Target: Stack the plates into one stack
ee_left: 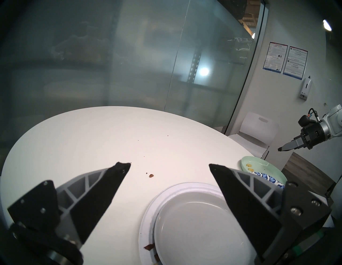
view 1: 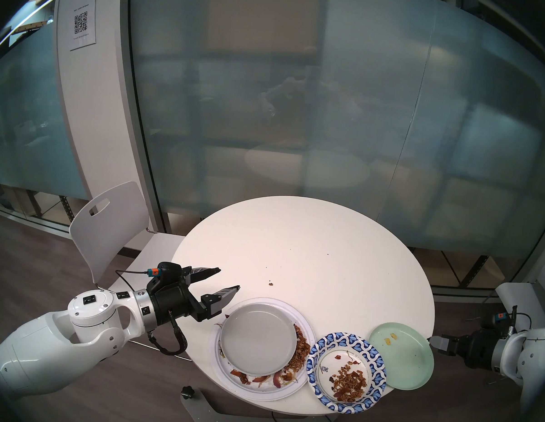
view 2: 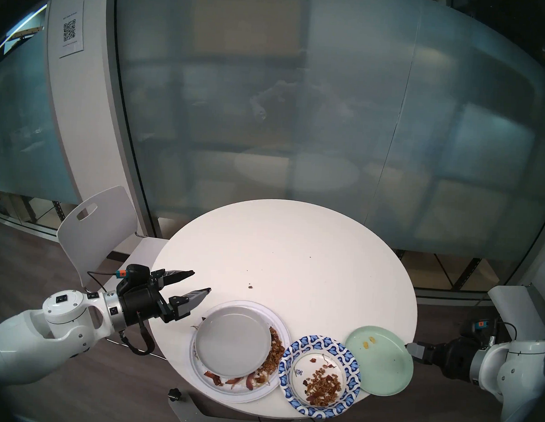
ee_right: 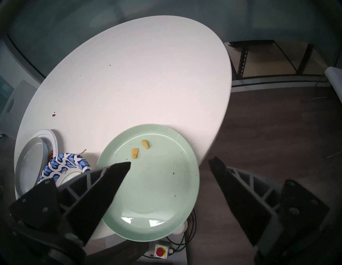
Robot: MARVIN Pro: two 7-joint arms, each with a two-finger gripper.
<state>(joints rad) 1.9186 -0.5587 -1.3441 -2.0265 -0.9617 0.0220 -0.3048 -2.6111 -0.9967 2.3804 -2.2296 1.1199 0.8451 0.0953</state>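
Both jaws spread, empty: left beside grey plate (view 1: pixel 258 339), right beside pale-green plate (view 1: pixel 400 356).

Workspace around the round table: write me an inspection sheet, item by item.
Surface: round white table, far half bare apart from crumbs.
Job's things: grey plate lies on the large white paper plate with food scraps; blue-patterned paper plate holds scraps, its rim over the pale-green plate, which overhangs the table edge.
Clutter: crumb on the table; two yellow bits on the green plate.
Grippers: left hand open, empty, above the table beside the grey plate; right hand open, empty, off the table edge.
Cables: black cable looped at the left wrist.
Surroundings: white chair, frosted glass wall, red stop button below the table.
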